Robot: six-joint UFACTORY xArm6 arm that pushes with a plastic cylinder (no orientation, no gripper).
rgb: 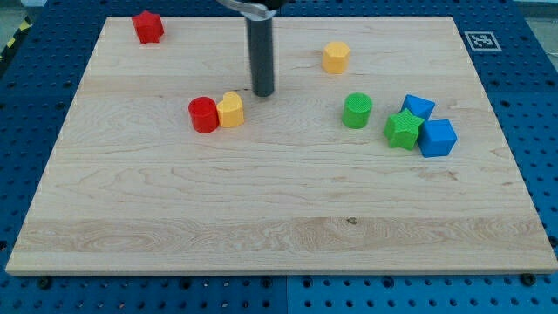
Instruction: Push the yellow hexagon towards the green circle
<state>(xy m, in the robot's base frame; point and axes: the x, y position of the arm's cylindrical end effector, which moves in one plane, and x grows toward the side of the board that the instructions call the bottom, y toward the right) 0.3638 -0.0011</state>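
My tip (262, 92), the lower end of a straight dark rod that comes down from the view's top, rests on the pale wooden board (261, 235) and holds nothing; it touches no block. The small yellow hexagon block (336, 57) lies toward the view's upper right of my tip, well apart from it, with bare wood between them. The small green circle block (357, 111) sits below the yellow hexagon and to the right of my tip, also apart from it, so the hexagon lies above the circle and slightly to its left.

Just below and to the left of my tip is a second small yellow block (231, 110); its shape is a heart. It touches a small red round block (204, 114) on its left side. My tip stands near this yellow block but apart from it.

To the right of the green circle a small green star block (403, 129) sits touching two small blue blocks: one blue block (418, 106) above it and a blue cube (438, 137) to its right. A small red star block (148, 26) lies alone near the board's upper left corner. The board rests on a blue perforated table (540, 105).
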